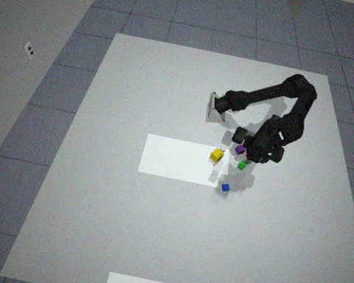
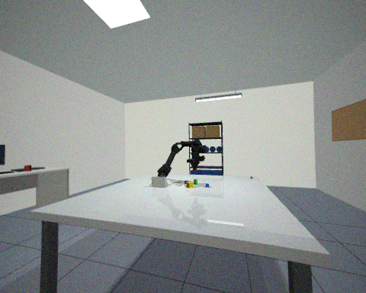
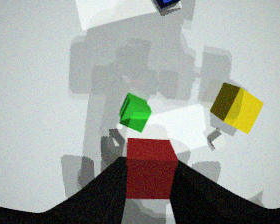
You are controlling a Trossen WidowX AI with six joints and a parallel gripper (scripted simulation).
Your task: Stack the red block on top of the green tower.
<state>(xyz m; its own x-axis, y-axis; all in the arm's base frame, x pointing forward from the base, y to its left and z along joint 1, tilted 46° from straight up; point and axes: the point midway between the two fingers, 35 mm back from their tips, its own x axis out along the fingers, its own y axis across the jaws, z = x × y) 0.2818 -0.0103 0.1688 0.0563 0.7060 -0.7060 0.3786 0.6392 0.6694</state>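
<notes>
My gripper [image 3: 147, 165] [image 1: 251, 156] is shut on the red block [image 3: 149, 168] and holds it high above the table. The block also shows as a small red spot under the fingers in the exterior view [image 2: 195, 169]. The green tower [image 3: 134, 112] [image 1: 242, 165] [image 2: 195, 181] stands on the table below, a little ahead and to the left of the red block in the wrist view. It is upright.
A purple block [image 1: 240, 149] [image 2: 186, 181] lies near the arm. The arm's white base [image 1: 214, 107] stands behind on the white table [image 1: 99, 206].
</notes>
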